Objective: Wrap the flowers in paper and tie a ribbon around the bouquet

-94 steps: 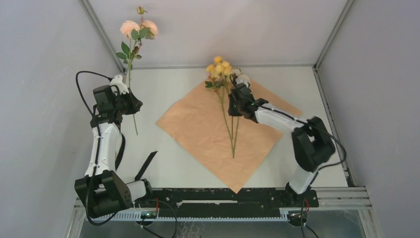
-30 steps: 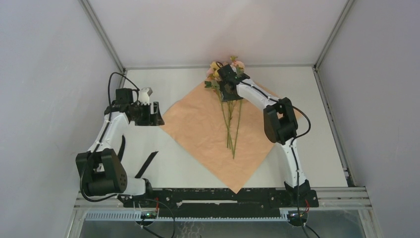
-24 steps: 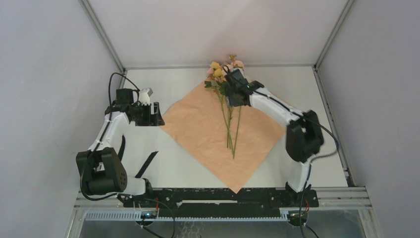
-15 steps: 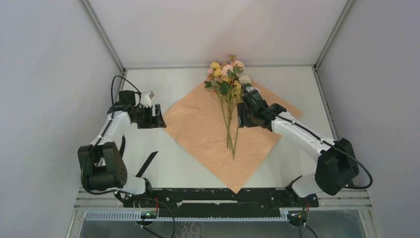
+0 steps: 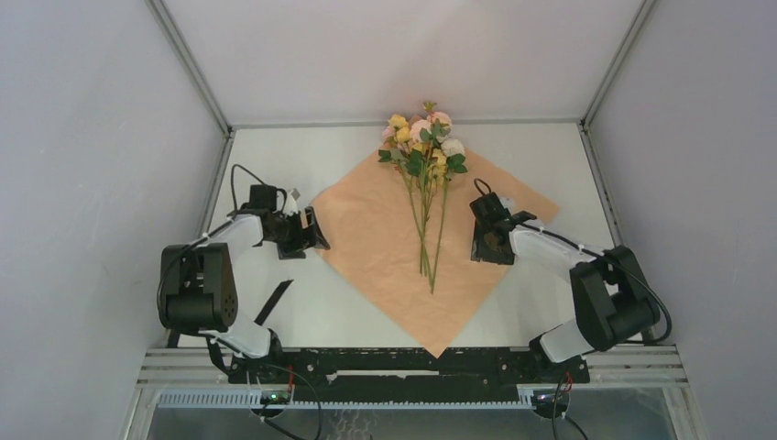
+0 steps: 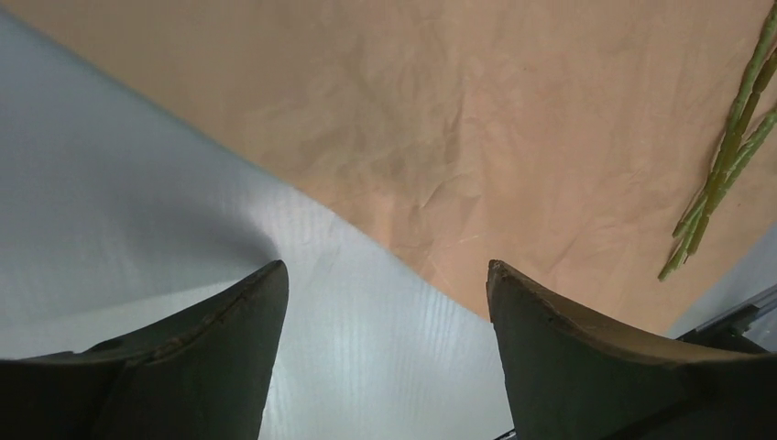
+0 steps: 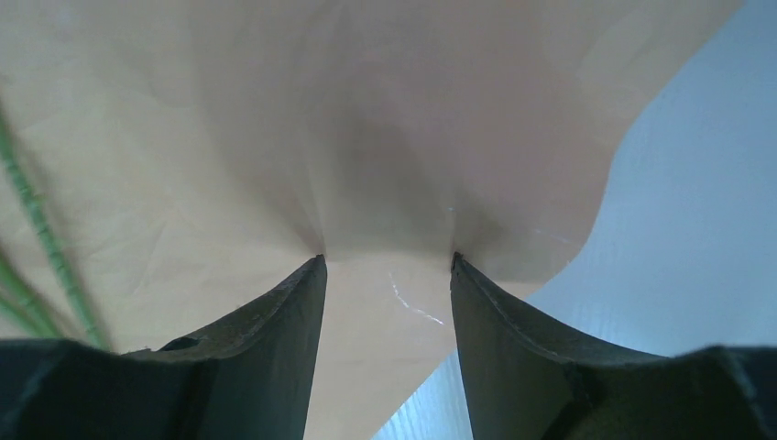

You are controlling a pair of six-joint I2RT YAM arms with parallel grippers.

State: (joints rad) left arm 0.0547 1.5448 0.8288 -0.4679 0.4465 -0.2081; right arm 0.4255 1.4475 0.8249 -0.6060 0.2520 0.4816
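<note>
Lying loose on the paper (image 5: 366, 234); flowers (image 5: 420, 161).

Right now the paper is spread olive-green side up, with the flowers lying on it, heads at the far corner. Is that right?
Not quite: the paper is peach-orange side up, as the top view shows. The rest holds: the flowers lie on it, heads at the far corner.
</note>
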